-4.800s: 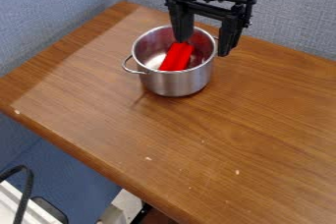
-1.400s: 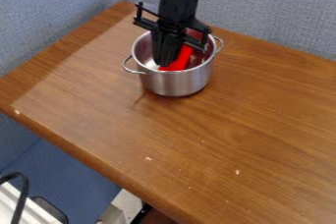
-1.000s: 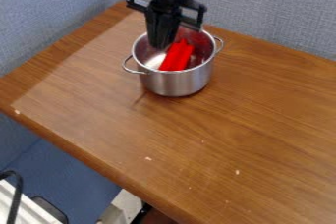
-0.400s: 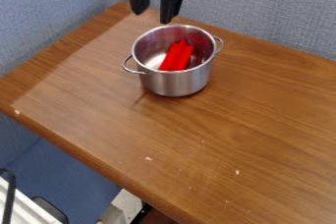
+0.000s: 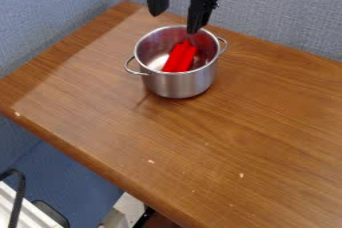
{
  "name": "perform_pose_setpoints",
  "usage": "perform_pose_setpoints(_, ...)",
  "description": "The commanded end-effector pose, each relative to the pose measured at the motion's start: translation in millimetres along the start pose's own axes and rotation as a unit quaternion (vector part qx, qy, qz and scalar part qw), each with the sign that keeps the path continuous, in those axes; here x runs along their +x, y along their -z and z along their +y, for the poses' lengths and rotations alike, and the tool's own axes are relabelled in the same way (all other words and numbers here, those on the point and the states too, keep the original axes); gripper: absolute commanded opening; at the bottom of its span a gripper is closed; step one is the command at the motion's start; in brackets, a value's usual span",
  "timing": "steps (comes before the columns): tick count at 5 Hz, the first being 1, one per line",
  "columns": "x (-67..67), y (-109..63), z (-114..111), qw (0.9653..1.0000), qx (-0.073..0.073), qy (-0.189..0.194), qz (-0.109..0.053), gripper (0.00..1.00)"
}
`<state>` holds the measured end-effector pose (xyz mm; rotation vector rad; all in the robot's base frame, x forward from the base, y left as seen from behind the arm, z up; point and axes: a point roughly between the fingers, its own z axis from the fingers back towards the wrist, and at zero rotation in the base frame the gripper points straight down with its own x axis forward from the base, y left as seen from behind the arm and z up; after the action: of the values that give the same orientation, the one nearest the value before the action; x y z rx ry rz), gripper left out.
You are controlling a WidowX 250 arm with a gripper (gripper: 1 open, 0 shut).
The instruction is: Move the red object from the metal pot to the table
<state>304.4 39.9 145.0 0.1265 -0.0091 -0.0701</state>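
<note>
Now our gripper [image 5: 179, 10] hangs above the metal pot [image 5: 175, 65] with jaws newly spread and empty, having lifted without the red object [image 5: 185, 54], which still lies inside, so the table [image 5: 201, 142] awaits another grasp.

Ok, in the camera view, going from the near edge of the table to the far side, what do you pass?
Bare table → metal pot with the red object inside → open claw above the pot's far rim.
</note>
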Motion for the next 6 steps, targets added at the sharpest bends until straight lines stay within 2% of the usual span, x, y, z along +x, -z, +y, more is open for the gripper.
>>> perform_pose_setpoints(1, 13.6, -0.3, 8.6, 0.9998, 0.011, -0.006, -0.015, 1.00)
perform_pose_setpoints(2, 21.2, 13.0, 12.3, 0.9997, 0.022, -0.013, -0.007, 1.00)
perform_pose_setpoints(4, 21.6, 34.6, 20.9, 0.9992, 0.037, -0.009, 0.015, 1.00)
perform_pose_setpoints(6, 20.3, 47.8, 25.7, 0.9987, 0.043, -0.008, 0.027, 1.00)
